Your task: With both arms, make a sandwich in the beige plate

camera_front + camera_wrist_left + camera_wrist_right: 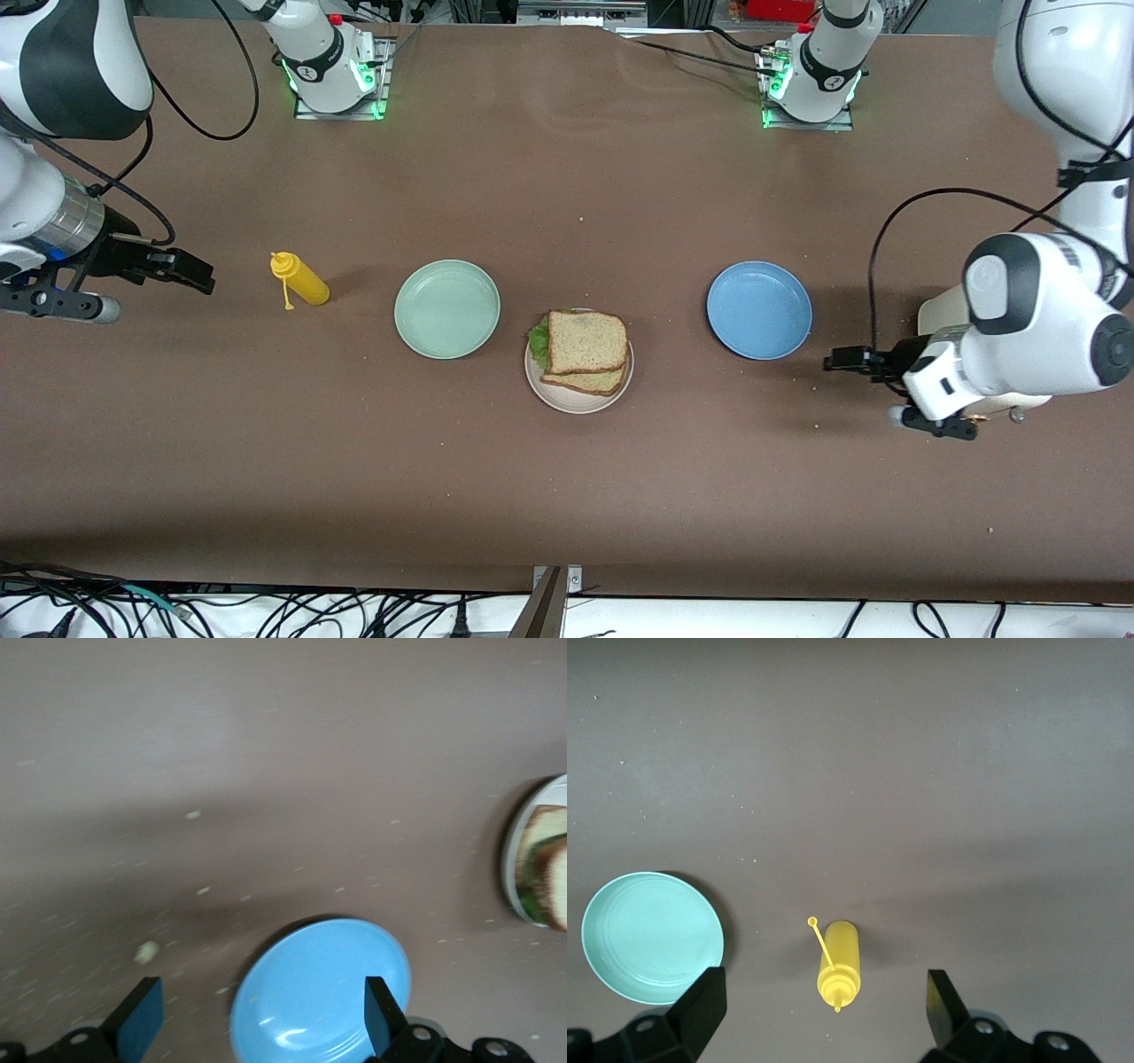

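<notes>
Taking the beige plate (578, 396) as the landmark, nearest the front camera of the three plates: holds the sandwich (586, 352), two bread slices stacked slightly askew, green lettuce showing at the edge toward the right arm's end. Well apart from both grippers.

Toward the left arm's end of the table from that plate and a little farther from the camera: blue plate (759, 309), holding nothing. Left gripper (837, 360) just beside it, fingers (142, 1017) spread wide, gripping nothing.

Toward the right arm's end: mint-green plate (447, 308), also bare inside. Further that way, yellow squeeze bottle (302, 280), then right gripper (199, 276), fingers (702, 997) parted, holding nothing.
</notes>
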Available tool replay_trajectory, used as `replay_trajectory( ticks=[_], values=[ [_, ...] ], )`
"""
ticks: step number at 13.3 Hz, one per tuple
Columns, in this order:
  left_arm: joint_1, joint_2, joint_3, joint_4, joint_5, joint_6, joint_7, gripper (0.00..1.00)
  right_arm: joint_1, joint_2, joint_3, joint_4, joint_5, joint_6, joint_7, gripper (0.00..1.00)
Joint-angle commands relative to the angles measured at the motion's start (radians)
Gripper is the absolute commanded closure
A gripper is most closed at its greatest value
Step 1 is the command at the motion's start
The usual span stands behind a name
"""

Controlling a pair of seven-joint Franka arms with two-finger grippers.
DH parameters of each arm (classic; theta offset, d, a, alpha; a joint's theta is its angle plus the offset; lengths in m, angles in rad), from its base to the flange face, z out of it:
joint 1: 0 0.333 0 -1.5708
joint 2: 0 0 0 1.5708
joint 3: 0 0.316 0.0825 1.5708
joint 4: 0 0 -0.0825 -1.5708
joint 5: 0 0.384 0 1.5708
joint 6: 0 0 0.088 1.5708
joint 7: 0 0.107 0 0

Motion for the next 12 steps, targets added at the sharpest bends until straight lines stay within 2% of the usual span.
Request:
replay_trajectory(
  ticks=[1, 3, 8, 12],
  values=[
    [0.010, -0.062, -0.007, -0.026, 0.111, -0.038, -0.061, 0.00, -0.006, -0.010, 0.003, -0.010, 0.018, 0.007, -0.009, 0.00],
    [0.019, -0.074, -0.006, -0.025, 0.149, -0.043, -0.080, 0.00, -0.006, -0.010, 0.003, -0.010, 0.018, 0.007, -0.009, 0.00],
    [0.045, -0.084, -0.006, -0.019, 0.153, -0.043, -0.078, 0.00, -0.006, -0.010, 0.003, -0.010, 0.018, 0.007, -0.009, 0.00],
    [0.047, -0.146, -0.006, -0.015, 0.232, -0.055, -0.092, 0.00, -0.006, -0.010, 0.003, -0.010, 0.018, 0.007, -0.011, 0.00]
  ],
)
